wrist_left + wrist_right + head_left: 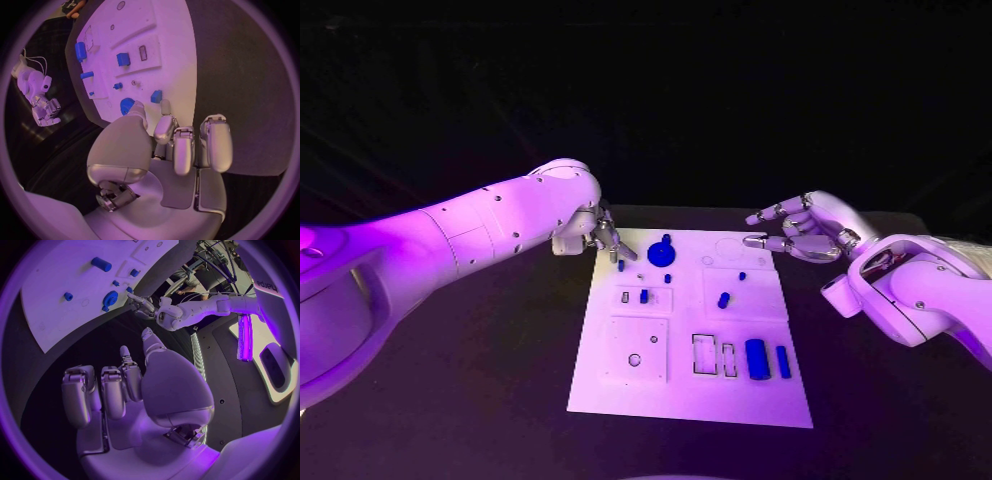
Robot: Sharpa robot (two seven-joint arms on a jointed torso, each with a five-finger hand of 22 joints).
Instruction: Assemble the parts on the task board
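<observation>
Resting flat in the middle of the black worktop (473,400): the white task board (682,395), with blue parts on it. Near the far edge, a round blue part (661,253); just beside it toward the near side, a small blue peg (668,278). Further right, another small blue piece (724,299). Near the front right, an upright-lying blue block (757,358) with a slimmer blue bar (783,361) just beside it.

Hovering at the board's far left corner: left robot hand (596,238), fingers pointing down and apart, holding nothing; from the left wrist view, fingertips (165,107) just beside the round blue part, contact impossible to tell. Poised off the board's far right corner, above the worktop: right robot hand (802,230), fingers loosely curled yet spread, nothing in its grasp, well apart from every blue piece.
</observation>
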